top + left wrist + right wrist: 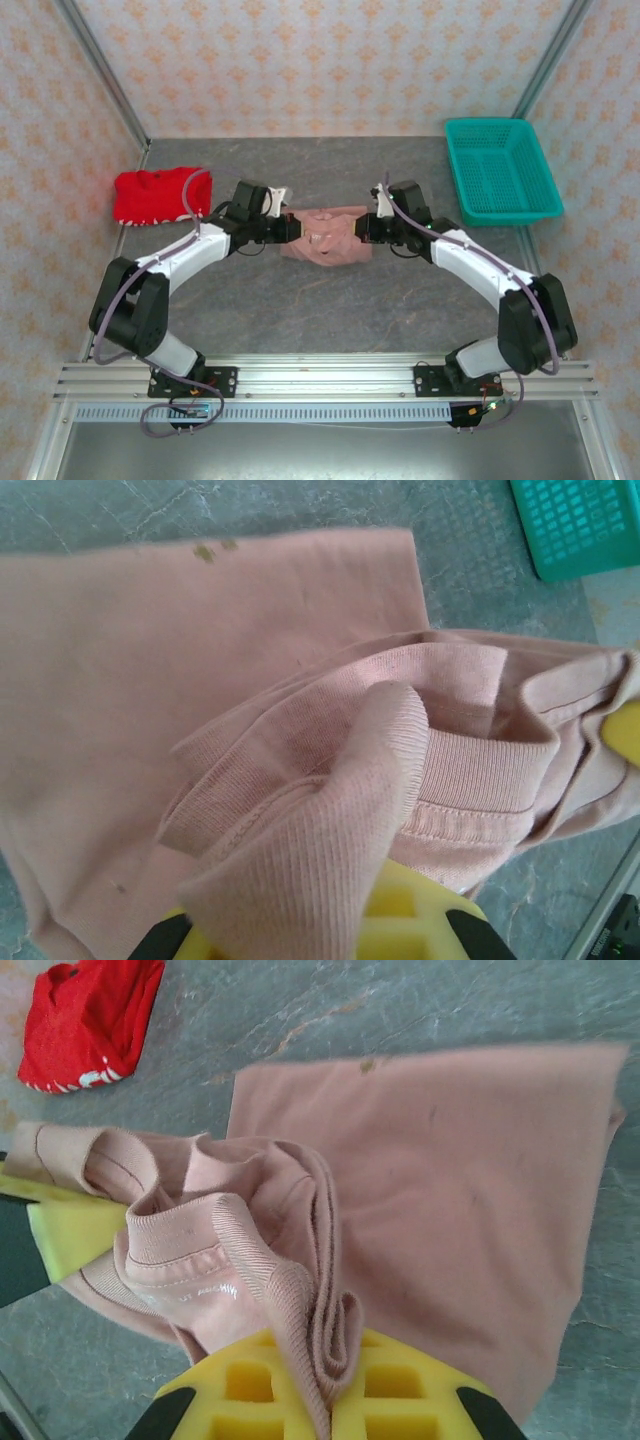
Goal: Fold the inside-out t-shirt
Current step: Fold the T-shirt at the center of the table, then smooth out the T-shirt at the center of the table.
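One shirt [326,240], one red garment [150,195], one basket [500,170]. My left tool [293,227] and right tool [360,228] each clench the shirt; cloth hides both pinch points.

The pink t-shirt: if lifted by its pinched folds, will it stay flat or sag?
Probably sags: the t-shirt bunches in soft folds where pinched. Likely light, since the cloth looks thin. The ribbed collar looks thicker and may keep shape slightly better.
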Motion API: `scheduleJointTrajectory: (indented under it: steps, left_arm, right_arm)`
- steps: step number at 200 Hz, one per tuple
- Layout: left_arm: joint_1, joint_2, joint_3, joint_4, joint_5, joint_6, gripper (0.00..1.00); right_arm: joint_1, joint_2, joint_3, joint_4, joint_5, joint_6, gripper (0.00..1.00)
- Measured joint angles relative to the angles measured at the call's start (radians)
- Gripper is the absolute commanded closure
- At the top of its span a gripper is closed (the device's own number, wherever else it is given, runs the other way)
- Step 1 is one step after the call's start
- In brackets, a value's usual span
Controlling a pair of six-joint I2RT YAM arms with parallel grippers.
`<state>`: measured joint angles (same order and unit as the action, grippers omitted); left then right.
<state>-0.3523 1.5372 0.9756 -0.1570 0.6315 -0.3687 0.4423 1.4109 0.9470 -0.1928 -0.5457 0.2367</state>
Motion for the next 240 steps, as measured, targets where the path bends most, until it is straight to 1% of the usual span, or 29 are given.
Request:
scheduleJointTrajectory:
  steps: [25, 71, 85, 108, 117, 130, 139, 159, 180, 197, 200, 217, 240]
  left_arm:
    - [0.008, 0.018, 0.007, 0.022, -0.064, 0.000, 1.00]
    - [0.039, 0.165, 0.098, 0.037, -0.131, 0.001, 1.00]
    - [0.046, 0.209, 0.125, 0.037, -0.148, 0.002, 1.00]
    - [0.051, 0.269, 0.165, 0.035, -0.172, 0.003, 0.96]
    - [0.051, 0.288, 0.179, 0.034, -0.178, 0.003, 0.94]
    - [0.052, 0.319, 0.204, 0.027, -0.196, 0.002, 0.88]
    - [0.052, 0.336, 0.219, 0.023, -0.208, 0.000, 0.81]
    - [0.054, 0.366, 0.249, -0.004, -0.246, -0.010, 0.63]
    - [0.061, 0.370, 0.281, -0.058, -0.286, -0.018, 0.52]
    - [0.065, 0.357, 0.294, -0.089, -0.329, -0.025, 0.47]
    - [0.065, 0.352, 0.294, -0.098, -0.337, -0.024, 0.46]
    - [0.065, 0.287, 0.262, -0.129, -0.379, -0.028, 0.41]
    - [0.059, 0.147, 0.183, -0.138, -0.383, -0.035, 0.38]
  right_arm:
    - [0.000, 0.046, 0.054, -0.017, 0.042, -0.011, 1.00]
    - [-0.007, 0.297, 0.295, -0.073, 0.121, -0.063, 1.00]
    - [-0.013, 0.369, 0.354, -0.100, 0.138, -0.075, 0.98]
    - [-0.019, 0.470, 0.425, -0.138, 0.164, -0.087, 0.96]
    - [-0.021, 0.503, 0.446, -0.151, 0.173, -0.091, 0.95]
    - [-0.022, 0.552, 0.477, -0.174, 0.188, -0.094, 0.90]
    - [-0.024, 0.585, 0.505, -0.196, 0.197, -0.097, 0.86]
    - [-0.028, 0.649, 0.581, -0.257, 0.219, -0.107, 0.72]
    - [-0.036, 0.666, 0.642, -0.319, 0.251, -0.120, 0.62]
    - [-0.040, 0.654, 0.674, -0.355, 0.285, -0.140, 0.57]
    - [-0.042, 0.649, 0.674, -0.360, 0.290, -0.141, 0.54]
    - [-0.044, 0.594, 0.658, -0.398, 0.323, -0.162, 0.47]
    - [-0.041, 0.470, 0.590, -0.409, 0.334, -0.163, 0.46]
